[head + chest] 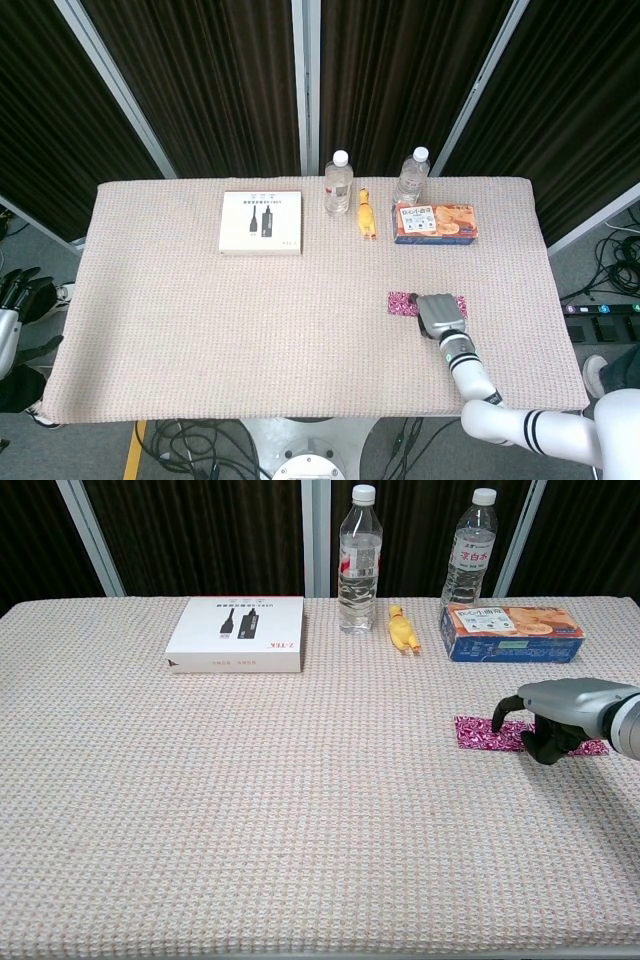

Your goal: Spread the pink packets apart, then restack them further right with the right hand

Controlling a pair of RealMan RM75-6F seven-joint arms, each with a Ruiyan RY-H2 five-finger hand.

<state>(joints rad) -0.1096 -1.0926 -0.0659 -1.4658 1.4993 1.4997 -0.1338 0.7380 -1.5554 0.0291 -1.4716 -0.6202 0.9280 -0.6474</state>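
Packets [483,733] lying toward the surface's [250,810] right edge, showing pink on both sides of the right hand [548,723], fingers curled down onto them; pinching or only pressing, cannot tell. Risking dragging both together if pressing too broadly. Chest view showing fingertips meeting the foil; head view showing the left hand [14,300] hanging off the left edge, fingers seemingly loose.
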